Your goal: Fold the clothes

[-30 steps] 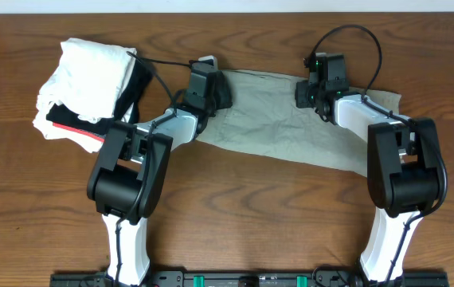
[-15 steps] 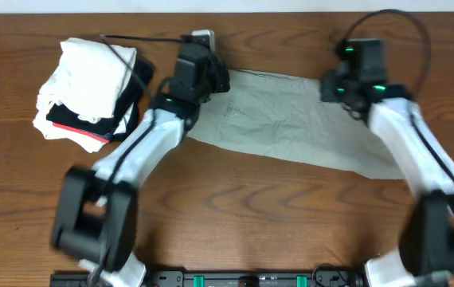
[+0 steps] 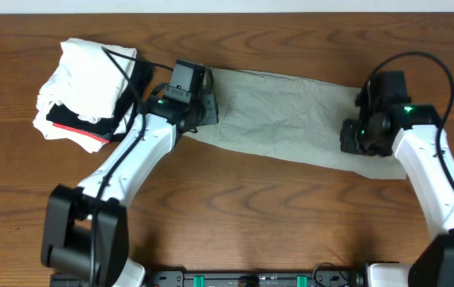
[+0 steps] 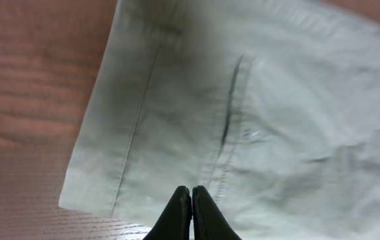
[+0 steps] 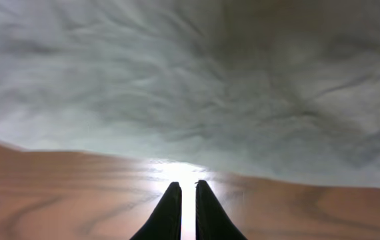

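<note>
Khaki garment lies spread flat and wrinkled across the far middle of the table, running left to right. The left arm stretches diagonally up from the near-left corner. The left gripper is poised over the garment's left end by the hemmed edge, fingers pressed together with nothing between them. On the other side, the right arm reaches up and hooks inward over the garment's right end. The right gripper is drawn in to a sliver, empty, with bare wood showing below it. Far left sits a pile of white and black clothing, just beside the left arm.
</note>
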You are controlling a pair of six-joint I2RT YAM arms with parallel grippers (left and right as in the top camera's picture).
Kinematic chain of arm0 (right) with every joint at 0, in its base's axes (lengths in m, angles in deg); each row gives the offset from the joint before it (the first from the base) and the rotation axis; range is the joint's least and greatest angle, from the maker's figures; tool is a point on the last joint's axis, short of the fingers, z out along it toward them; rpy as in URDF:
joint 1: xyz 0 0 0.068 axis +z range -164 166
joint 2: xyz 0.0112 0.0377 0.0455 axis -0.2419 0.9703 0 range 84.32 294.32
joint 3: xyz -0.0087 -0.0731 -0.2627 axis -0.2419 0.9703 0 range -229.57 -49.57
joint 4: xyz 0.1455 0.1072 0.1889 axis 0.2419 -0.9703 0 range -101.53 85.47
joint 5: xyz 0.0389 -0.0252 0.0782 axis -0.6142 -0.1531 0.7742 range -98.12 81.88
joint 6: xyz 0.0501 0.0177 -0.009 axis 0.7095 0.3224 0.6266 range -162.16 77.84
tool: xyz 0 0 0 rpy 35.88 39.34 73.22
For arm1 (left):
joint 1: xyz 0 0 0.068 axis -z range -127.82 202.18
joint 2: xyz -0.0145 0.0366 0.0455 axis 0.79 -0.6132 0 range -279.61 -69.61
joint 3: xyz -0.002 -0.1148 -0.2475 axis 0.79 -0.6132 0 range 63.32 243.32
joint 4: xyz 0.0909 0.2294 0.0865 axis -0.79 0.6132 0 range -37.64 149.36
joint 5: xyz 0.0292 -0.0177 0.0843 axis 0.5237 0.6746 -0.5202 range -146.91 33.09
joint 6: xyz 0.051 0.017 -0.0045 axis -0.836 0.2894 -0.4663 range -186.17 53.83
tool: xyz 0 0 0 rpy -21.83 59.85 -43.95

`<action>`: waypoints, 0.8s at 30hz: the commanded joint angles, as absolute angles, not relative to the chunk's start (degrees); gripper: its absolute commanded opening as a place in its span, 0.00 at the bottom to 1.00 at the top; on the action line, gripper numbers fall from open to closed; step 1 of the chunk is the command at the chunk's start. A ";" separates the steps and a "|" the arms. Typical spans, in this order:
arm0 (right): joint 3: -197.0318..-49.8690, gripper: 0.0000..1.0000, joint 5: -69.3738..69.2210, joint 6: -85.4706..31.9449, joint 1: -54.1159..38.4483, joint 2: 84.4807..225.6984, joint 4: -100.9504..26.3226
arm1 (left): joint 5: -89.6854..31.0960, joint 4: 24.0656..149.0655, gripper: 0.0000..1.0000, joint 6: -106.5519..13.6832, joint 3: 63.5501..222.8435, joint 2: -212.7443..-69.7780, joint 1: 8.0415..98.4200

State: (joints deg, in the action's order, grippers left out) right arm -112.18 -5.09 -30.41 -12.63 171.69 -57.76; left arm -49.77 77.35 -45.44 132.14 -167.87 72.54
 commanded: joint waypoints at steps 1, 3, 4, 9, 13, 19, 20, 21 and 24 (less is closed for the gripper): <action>-106.41 0.08 -5.35 -28.86 -14.34 172.63 -53.70 | -50.06 77.46 0.06 -46.01 131.46 -171.02 72.45; -101.95 0.09 -5.79 -28.66 -15.32 172.74 -48.54 | -50.10 77.33 0.06 -46.01 131.46 -172.81 72.45; -99.90 0.11 -6.32 -27.77 -15.84 172.78 -46.20 | -50.58 77.33 0.06 -45.99 131.46 -173.93 72.45; -92.93 0.13 -8.31 -25.43 -19.28 172.83 -37.67 | -54.23 77.35 0.06 -45.99 131.46 -178.25 72.45; -92.12 0.09 -8.26 -25.45 -22.07 172.83 -36.47 | -54.95 78.16 0.06 -45.96 131.46 -180.07 72.45; -97.32 0.06 -4.31 -26.72 -24.08 171.45 -40.01 | -54.95 79.10 0.06 -45.48 131.74 -173.36 72.59; -98.83 0.09 -3.32 -27.46 -24.30 170.86 -41.11 | -54.95 79.15 0.06 -45.33 131.79 -171.08 72.61; -100.45 0.12 -2.78 -28.38 -24.48 170.25 -42.20 | -54.95 79.15 0.06 -45.35 131.81 -168.53 72.61; -105.45 0.55 -3.91 -30.50 -24.83 168.46 -46.48 | -55.02 79.56 0.36 -45.46 131.81 -162.28 72.54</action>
State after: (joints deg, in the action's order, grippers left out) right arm -99.57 -4.50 -27.70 -23.80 171.82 -44.08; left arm -53.97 79.17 -45.02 131.74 -170.58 72.54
